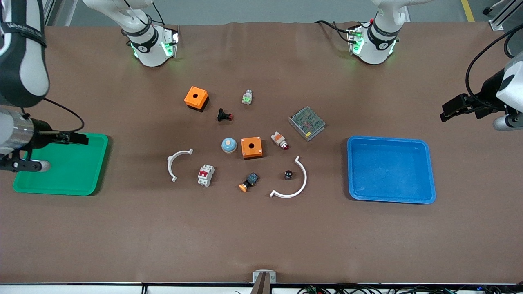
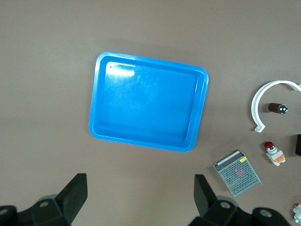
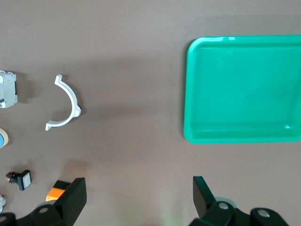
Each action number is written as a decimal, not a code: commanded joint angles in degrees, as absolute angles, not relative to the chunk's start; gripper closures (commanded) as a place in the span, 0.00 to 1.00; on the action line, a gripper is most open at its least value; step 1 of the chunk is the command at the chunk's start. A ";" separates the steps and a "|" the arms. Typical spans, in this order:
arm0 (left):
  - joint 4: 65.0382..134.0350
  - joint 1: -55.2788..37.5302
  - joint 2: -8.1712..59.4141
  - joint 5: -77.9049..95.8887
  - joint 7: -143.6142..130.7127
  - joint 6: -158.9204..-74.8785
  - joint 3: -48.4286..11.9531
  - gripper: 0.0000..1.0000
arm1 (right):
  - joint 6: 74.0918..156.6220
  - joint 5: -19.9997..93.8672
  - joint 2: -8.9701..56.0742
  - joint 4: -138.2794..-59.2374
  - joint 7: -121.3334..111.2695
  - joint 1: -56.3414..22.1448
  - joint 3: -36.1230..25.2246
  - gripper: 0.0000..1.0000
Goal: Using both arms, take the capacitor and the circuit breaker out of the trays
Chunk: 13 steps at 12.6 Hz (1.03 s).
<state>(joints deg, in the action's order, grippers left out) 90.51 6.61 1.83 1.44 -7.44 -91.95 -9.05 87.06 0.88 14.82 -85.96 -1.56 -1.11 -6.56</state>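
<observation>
While no writing can be read, the tabletop (image 1: 261, 228) carries two trays, green (image 1: 88, 185) and blue (image 1: 425, 171), two orange boxes and two white arcs. Between the trays lie the circuit breaker (image 1: 205, 175) and capacitor (image 1: 288, 175). Left hand (image 2: 141, 200), over bare tabletop by the blue tray, and right hand (image 3: 139, 200), by the green tray, are both wide open, holding nothing.

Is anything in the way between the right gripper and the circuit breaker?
Only a white curved clip lies on the table between the right gripper, open over the green tray, and the circuit breaker.

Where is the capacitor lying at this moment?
In the front view the capacitor lies on the bare table, not in a tray, inside the curve of a white arc-shaped clip, between the orange-capped push button and the blue tray.
</observation>
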 commanded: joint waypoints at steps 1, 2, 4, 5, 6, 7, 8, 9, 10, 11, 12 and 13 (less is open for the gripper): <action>90.09 7.03 1.76 1.50 -6.95 -92.37 -9.40 0.00 | 85.08 0.62 14.77 -84.11 -2.90 1.58 -5.27 0.00; 89.48 6.86 1.84 1.32 -7.20 -92.46 -9.32 0.00 | 85.08 0.70 14.77 -84.11 -2.64 1.58 -5.27 0.00; 89.39 6.94 1.76 1.32 -6.95 -92.37 -9.40 0.00 | 85.08 0.26 15.38 -81.93 -2.46 1.15 -5.10 0.00; 89.12 6.86 1.76 1.32 -6.94 -92.37 -9.40 0.00 | 85.17 0.18 15.38 -81.22 -2.29 1.06 -5.10 0.00; 89.03 6.77 1.76 1.32 -7.03 -92.37 -9.40 0.00 | 85.17 0.44 15.38 -81.04 -2.29 1.05 -5.10 0.00; 89.12 6.77 1.76 1.32 -7.12 -92.37 -9.49 0.00 | 85.17 0.53 15.38 -81.04 -2.29 1.23 -5.10 0.00; 89.12 6.85 1.76 1.32 -7.29 -92.37 -9.41 0.00 | 85.17 0.79 15.38 -81.04 -2.37 1.32 -5.10 0.00; 89.21 6.94 1.76 1.32 -7.21 -92.37 -9.32 0.00 | 85.08 0.97 15.38 -81.04 -2.55 1.41 -5.18 0.00; 89.12 6.51 1.58 1.32 -7.21 -92.29 -9.06 0.00 | 83.60 0.79 14.86 -81.21 -2.11 1.06 -5.10 0.00; 89.03 5.81 1.58 1.41 -7.29 -92.29 -8.62 0.00 | 82.89 0.79 14.51 -81.38 -2.02 1.05 -5.01 0.00; 89.12 3.36 1.58 1.32 -7.38 -92.29 -7.13 0.00 | 82.62 0.88 13.54 -81.73 -2.11 1.32 -5.01 0.00; 89.12 -0.14 1.50 1.32 -7.30 -92.29 -3.29 0.00 | 82.36 0.79 11.88 -82.61 -2.11 1.23 -5.10 0.00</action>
